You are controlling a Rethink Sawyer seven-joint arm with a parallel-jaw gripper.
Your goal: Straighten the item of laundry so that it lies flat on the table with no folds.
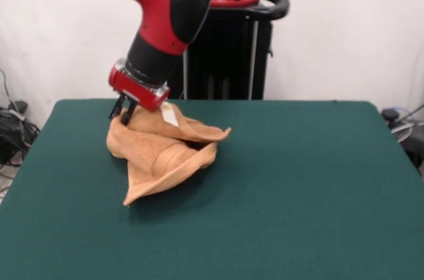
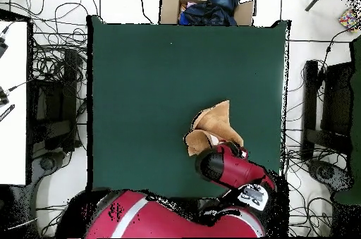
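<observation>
The orange-tan towel (image 1: 162, 151) lies crumpled and folded over itself on the far left part of the green table (image 1: 298, 187). One corner points toward the front edge, and the white tag (image 1: 170, 114) shows on top. My gripper (image 1: 124, 112) is at the towel's far left corner, fingers close together on the cloth, which rises in a peak to them. In the overhead view the towel (image 2: 215, 127) lies near the table's (image 2: 141, 95) bottom right, and the red arm (image 2: 229, 169) hides the gripper.
The black pedestal (image 1: 228, 55) stands behind the table's far edge. A cardboard box with dark clothes (image 2: 206, 5) sits beyond the top edge in the overhead view. Cables and equipment lie on the floor at both sides (image 2: 56, 88).
</observation>
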